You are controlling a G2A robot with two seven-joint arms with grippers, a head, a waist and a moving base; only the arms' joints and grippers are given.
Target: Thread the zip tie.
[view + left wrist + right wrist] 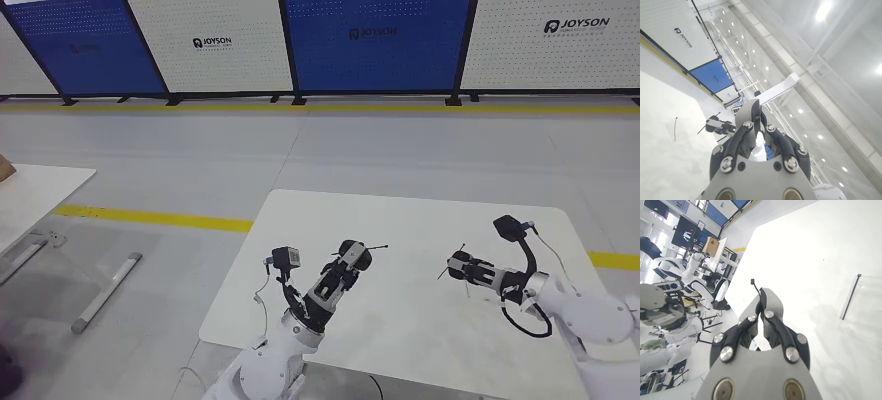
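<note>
- The right tool (761, 294) is over the right half of the white counter (420, 215), with its fingers pressed together and pinching a black zip tie (755, 286).
- In the right wrist view the tie's small square head stands out past the fingertips. A short stretch of strap runs from the head back into the pinch.
- In the top view this tie is a thin straight line crossing the fingertips at a slant. One end points toward the far edge of the counter. The other end slopes back toward the robot's side and slightly toward the left arm.
- The left tool (362, 250) is over the near middle of the counter, angled toward the far right. Its fingers are closed together on a thin black strip (377, 246).
- The strip sticks out beyond the fingertips and its long axis lies almost straight across the counter. Its free end points toward the right arm. Whether it is another tie is too small to tell.
- The free end of the strip and the nearer end of the zip tie are apart, with bare counter between them. The two tools face each other across that gap.
- A loose tie (849, 296) lies flat on the counter, well away from both tools. It is straight, with a head on one end, and it lies just beside the edge of a clear sheet (868, 298).
</note>
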